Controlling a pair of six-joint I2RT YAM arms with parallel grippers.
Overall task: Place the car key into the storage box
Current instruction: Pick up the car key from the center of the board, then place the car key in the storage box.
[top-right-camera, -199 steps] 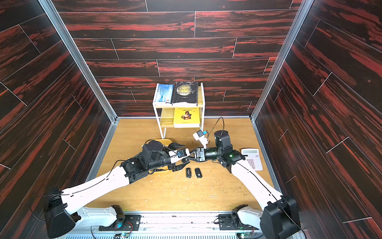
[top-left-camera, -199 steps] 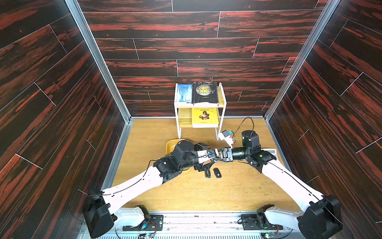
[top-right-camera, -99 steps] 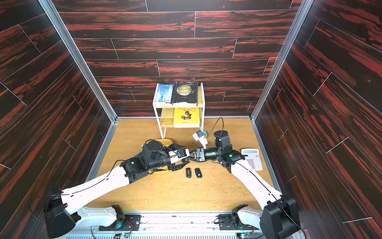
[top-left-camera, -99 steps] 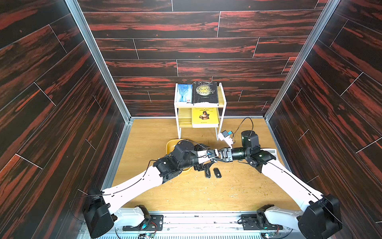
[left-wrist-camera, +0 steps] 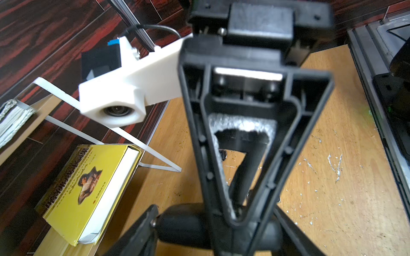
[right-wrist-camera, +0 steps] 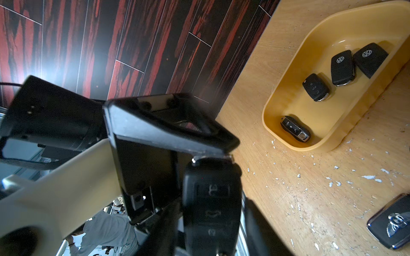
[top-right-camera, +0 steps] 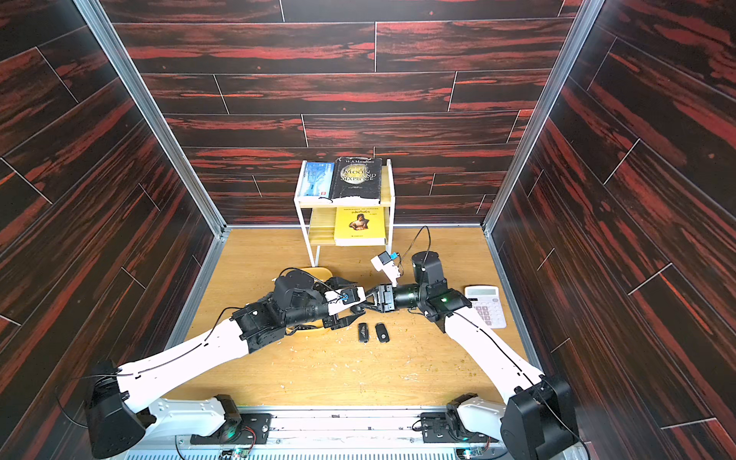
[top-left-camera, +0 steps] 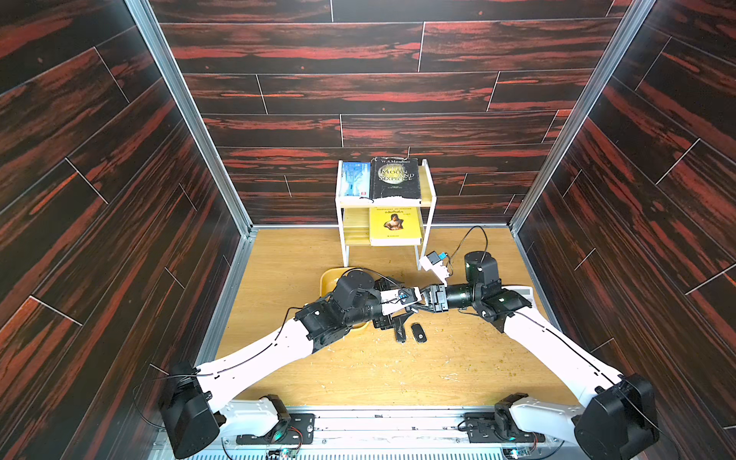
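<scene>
A black car key [right-wrist-camera: 210,199] hangs in the air between my two grippers, which meet tip to tip over the middle of the table. My left gripper [left-wrist-camera: 213,228] is shut on the car key [left-wrist-camera: 184,221], gripping it by its ends. My right gripper [right-wrist-camera: 210,221] is open, its fingers standing apart on either side of the fob. In both top views the grippers [top-left-camera: 400,316] [top-left-camera: 422,300] overlap and hide the key. The yellow storage box [right-wrist-camera: 268,106] lies under my left arm [top-left-camera: 330,278] and holds several black fobs.
Two more key fobs [top-left-camera: 399,333] [top-left-camera: 418,332] lie on the wooden table just in front of the grippers. A white two-tier book shelf [top-left-camera: 384,199] stands at the back. A calculator [top-right-camera: 486,306] sits beside my right arm.
My right gripper has opened off the car key. My left gripper has closed a little onto it. Neither arm has shifted noticeably.
</scene>
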